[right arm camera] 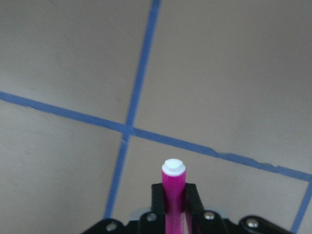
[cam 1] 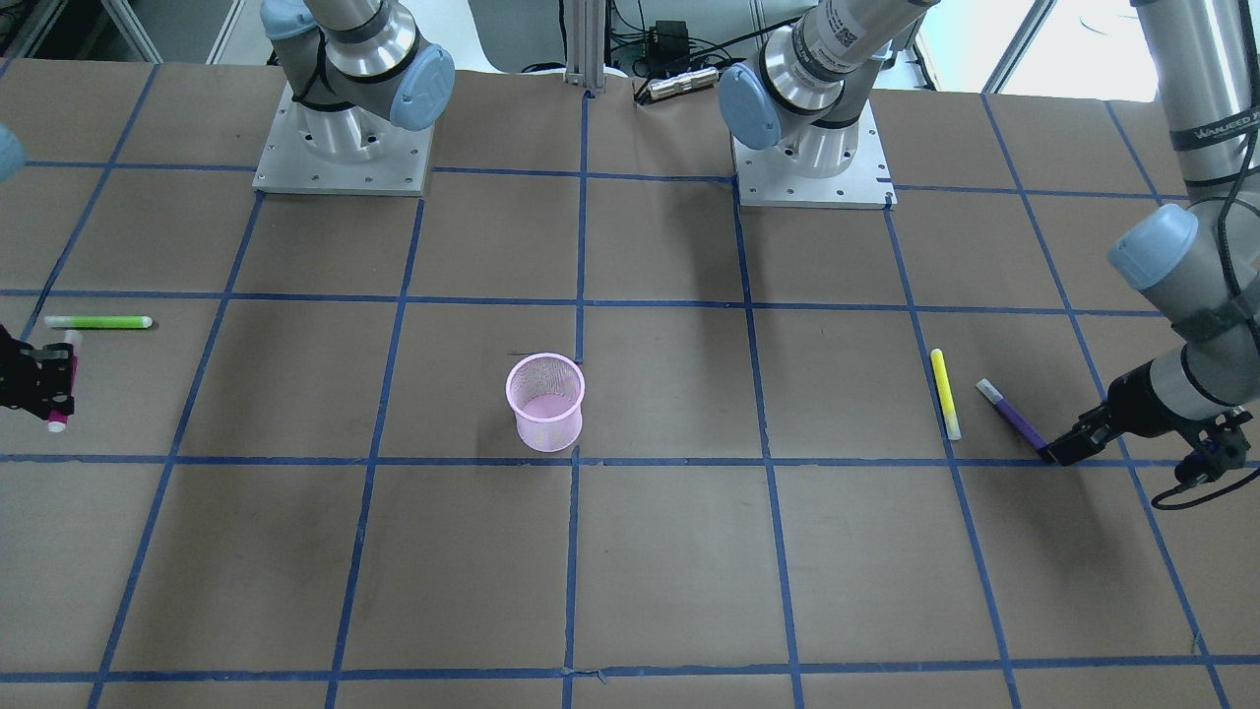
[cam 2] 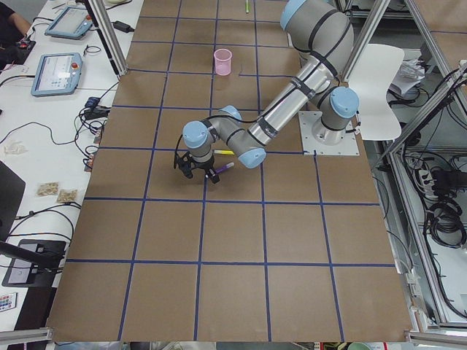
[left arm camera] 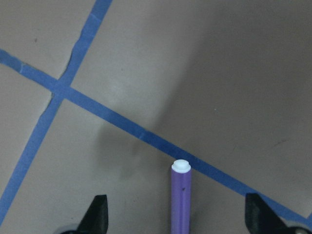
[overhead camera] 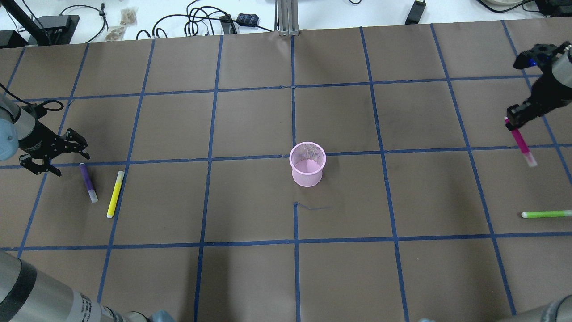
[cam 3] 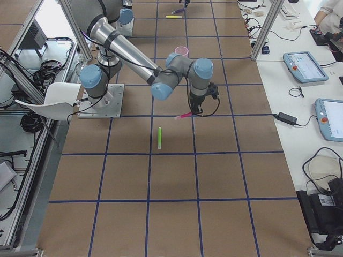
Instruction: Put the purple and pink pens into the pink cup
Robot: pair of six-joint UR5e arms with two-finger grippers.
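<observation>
The pink mesh cup (overhead camera: 307, 163) stands upright mid-table and also shows in the front view (cam 1: 545, 399). The purple pen (overhead camera: 88, 182) lies flat at the left. My left gripper (overhead camera: 69, 162) is open at the pen's far end. In the left wrist view the pen (left arm camera: 181, 195) lies between the spread fingertips (left arm camera: 98, 209). My right gripper (overhead camera: 514, 120) at the far right is shut on the pink pen (overhead camera: 522, 145), which it holds tilted off the table. The right wrist view shows the pen (right arm camera: 173, 178) clamped between the pads.
A yellow pen (overhead camera: 115, 194) lies just beside the purple pen. A green pen (overhead camera: 546, 214) lies at the right, nearer the robot than the right gripper. Blue tape lines grid the brown table. Cables and small items lie beyond the far edge.
</observation>
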